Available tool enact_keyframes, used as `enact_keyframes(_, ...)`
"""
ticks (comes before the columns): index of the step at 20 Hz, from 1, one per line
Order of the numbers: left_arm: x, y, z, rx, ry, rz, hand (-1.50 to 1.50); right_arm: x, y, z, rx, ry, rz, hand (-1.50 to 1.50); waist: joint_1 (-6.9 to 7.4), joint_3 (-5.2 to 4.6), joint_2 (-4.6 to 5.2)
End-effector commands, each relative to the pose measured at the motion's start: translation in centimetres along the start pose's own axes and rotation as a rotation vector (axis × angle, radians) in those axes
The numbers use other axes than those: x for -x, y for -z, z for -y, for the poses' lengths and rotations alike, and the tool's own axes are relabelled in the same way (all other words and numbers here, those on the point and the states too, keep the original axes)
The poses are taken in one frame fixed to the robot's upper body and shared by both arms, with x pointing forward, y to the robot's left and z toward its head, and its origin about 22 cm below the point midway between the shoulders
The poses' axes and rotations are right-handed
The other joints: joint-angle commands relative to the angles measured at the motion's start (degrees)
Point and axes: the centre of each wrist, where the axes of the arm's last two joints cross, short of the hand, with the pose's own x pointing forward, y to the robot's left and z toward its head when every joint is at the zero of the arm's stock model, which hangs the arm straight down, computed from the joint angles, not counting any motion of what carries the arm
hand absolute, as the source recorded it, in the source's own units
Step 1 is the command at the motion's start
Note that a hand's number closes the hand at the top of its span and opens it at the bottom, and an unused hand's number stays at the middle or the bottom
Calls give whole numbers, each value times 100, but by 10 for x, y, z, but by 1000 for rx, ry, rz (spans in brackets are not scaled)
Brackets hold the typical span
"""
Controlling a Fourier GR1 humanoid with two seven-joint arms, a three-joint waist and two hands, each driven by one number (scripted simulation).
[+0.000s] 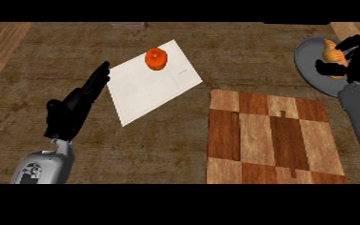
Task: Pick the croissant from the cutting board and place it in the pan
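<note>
**Croissant (330, 52) held over the pan (307, 59)**

We see the brown table (155, 138) carrying a checkered cutting board (274, 138) and a white sheet (151, 88). The grey pan sits at the right edge. Our left hand (74, 107) rests at the left, fingers straight and together. Our right hand (332, 68) curls its fingers round the croissant. A small orange fruit (156, 58) lies on the sheet.

A kitchen, seen from my head. The brown counter (162, 138) before me carries a checkered wooden cutting board (274, 138) and a grey pan (308, 59); a croissant (332, 52) shows over the pan.
</note>
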Motion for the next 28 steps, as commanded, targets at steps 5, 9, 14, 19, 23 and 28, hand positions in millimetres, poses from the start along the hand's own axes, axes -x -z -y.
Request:
enact_keyframes(5, -1, 0, 1, 16, 1, 32, 0, 35, 9, 7, 29, -21, -19, 150, 112, 11, 58)
enact_keyframes(9, -3, 0, 12, 25, -6, 23, 0, 50, 16, 17, -64, -38, -302, 150, 214, 4, 107)
enact_keyframes(14, -8, 7, 16, 24, -8, 45, 0, 72, 15, 27, -236, -14, -277, -150, 218, 31, 138)
enact_keyframes(19, -7, 9, 16, 39, -8, 44, 0, 57, 25, 30, -163, 181, -253, -150, 229, 45, 153)
enact_keyframes(23, -2, 4, 1, 13, -6, 16, 0, 53, 27, 31, -33, 391, -238, -150, 210, 68, 152)
enact_keyframes(28, -5, 6, 7, 16, -5, 19, 0, 81, 27, 46, -6, 590, -243, -150, 116, 55, 121)
